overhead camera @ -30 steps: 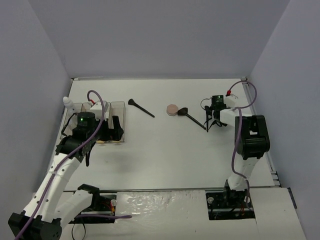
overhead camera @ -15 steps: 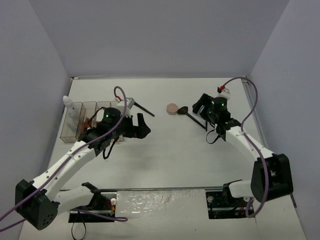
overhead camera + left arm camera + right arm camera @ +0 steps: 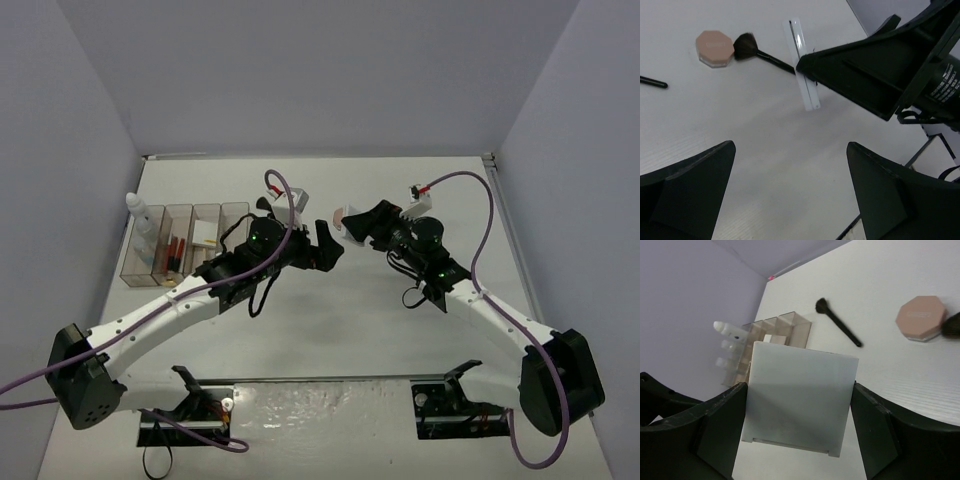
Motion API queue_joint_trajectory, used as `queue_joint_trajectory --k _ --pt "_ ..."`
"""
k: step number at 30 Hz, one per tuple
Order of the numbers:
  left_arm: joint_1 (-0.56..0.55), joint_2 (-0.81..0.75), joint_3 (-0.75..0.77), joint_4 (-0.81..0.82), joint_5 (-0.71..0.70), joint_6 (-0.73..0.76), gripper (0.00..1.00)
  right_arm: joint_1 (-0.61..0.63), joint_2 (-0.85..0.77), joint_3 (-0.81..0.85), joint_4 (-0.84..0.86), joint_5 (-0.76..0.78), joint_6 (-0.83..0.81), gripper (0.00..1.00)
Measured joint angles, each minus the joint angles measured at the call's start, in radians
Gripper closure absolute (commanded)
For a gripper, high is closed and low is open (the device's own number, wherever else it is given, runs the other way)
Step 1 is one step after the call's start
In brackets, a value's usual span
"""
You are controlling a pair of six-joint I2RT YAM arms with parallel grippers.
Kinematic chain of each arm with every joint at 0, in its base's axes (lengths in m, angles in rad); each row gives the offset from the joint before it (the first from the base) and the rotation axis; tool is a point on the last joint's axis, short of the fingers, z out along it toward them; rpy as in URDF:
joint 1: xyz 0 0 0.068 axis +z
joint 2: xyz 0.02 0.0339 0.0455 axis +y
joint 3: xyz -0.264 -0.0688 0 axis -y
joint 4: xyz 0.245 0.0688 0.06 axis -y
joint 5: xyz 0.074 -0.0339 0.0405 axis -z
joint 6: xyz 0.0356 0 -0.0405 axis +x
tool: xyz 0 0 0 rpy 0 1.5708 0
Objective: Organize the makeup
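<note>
My right gripper [image 3: 360, 224] is shut on a white square pad [image 3: 800, 390] and holds it above the middle of the table. The pad shows edge-on in the left wrist view [image 3: 802, 75]. My left gripper [image 3: 325, 246] is open and empty, facing the right gripper at close range; its own view [image 3: 790, 200] shows only bare table between its fingers. A pink octagonal compact [image 3: 715, 46] lies on the table beside a black fan brush [image 3: 747, 46]. A second black brush [image 3: 837, 322] lies further left.
A row of clear bins [image 3: 185, 240] stands at the far left, also in the right wrist view [image 3: 775, 330]. It holds a white bottle [image 3: 140, 212], red pencils [image 3: 172, 248] and a pale item [image 3: 205, 235]. Purple cables loop over both arms.
Both arms swung in toward the table's middle. The left gripper left the bins and moved right. The right gripper moved left with the pad, up to the compact.
</note>
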Motion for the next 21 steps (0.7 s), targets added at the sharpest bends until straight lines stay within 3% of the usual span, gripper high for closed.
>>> queue_joint_trajectory --k 17,21 --pt "-0.090 0.091 0.030 0.064 -0.212 0.013 0.32 0.093 0.050 -0.020 0.173 0.012 0.142 0.82" --pt "-0.104 0.091 0.029 0.093 -0.256 0.031 0.44 0.102 0.054 -0.025 0.198 0.034 0.172 0.82"
